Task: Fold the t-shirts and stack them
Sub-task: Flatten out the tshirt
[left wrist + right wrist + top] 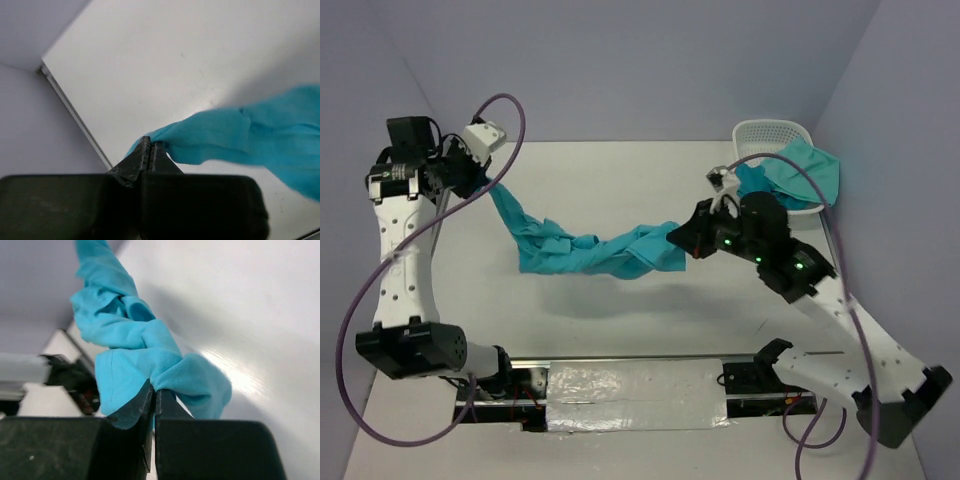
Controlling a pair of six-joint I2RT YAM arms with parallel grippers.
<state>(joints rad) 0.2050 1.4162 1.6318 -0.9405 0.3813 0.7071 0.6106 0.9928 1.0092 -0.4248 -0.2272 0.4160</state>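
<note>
A teal t-shirt (590, 245) hangs twisted in the air between my two grippers, above the white table (620, 170). My left gripper (488, 185) is shut on its left end; in the left wrist view the jaws (151, 142) pinch the teal cloth (240, 135). My right gripper (682, 240) is shut on its right end; in the right wrist view the jaws (154, 387) pinch bunched cloth (135, 340). More teal t-shirt cloth (800, 170) lies in a white basket (760, 132) at the back right.
Walls close the table on the left, back and right. A taped strip (635, 395) runs along the near edge between the arm bases. Purple cables (505, 110) loop from both arms.
</note>
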